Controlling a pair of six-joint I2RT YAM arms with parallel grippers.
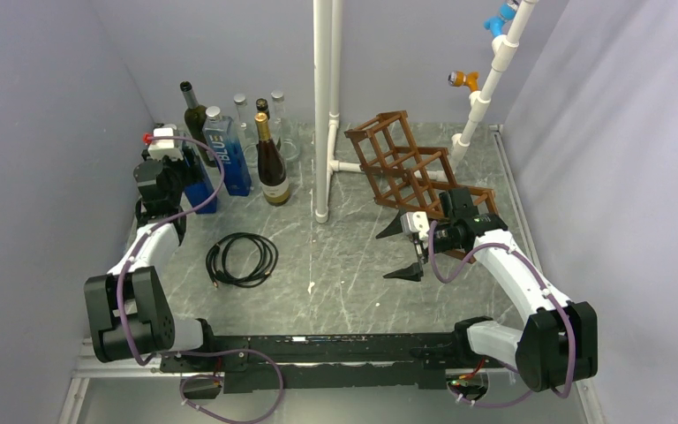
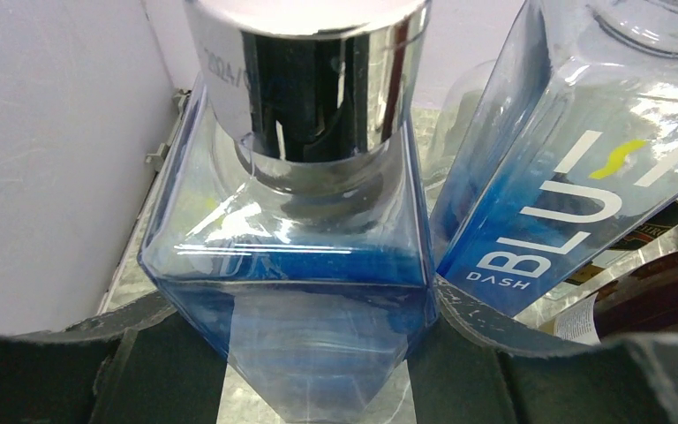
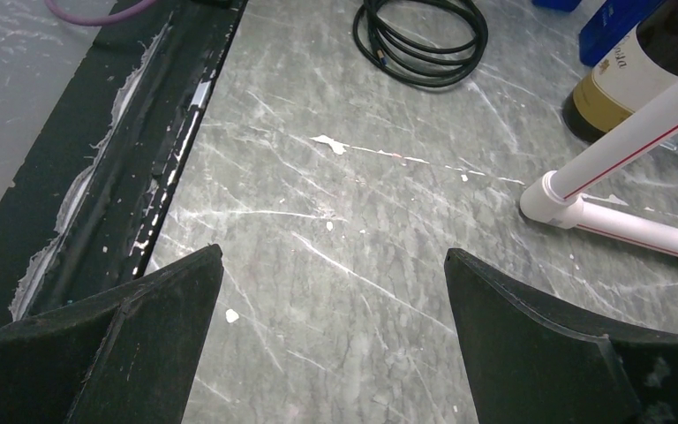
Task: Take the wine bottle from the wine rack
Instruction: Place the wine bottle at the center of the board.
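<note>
Standing upright on the table (image 1: 344,283), the wine bottle (image 1: 271,163) is seen in a group of bottles (image 1: 227,155) at the far left, left of the white pipe post (image 1: 324,106) and well apart from the wine rack (image 1: 406,168), which is tilted at the far right. The left gripper (image 2: 318,362) is closed on a blue square bottle (image 2: 291,291) with a silver cap (image 2: 305,71). The right gripper (image 1: 399,250) is held wide open over the table, just near of the rack.

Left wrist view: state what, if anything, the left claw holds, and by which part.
The left claw grips the square blue bottle by its flat sides, below the silver cap.
</note>
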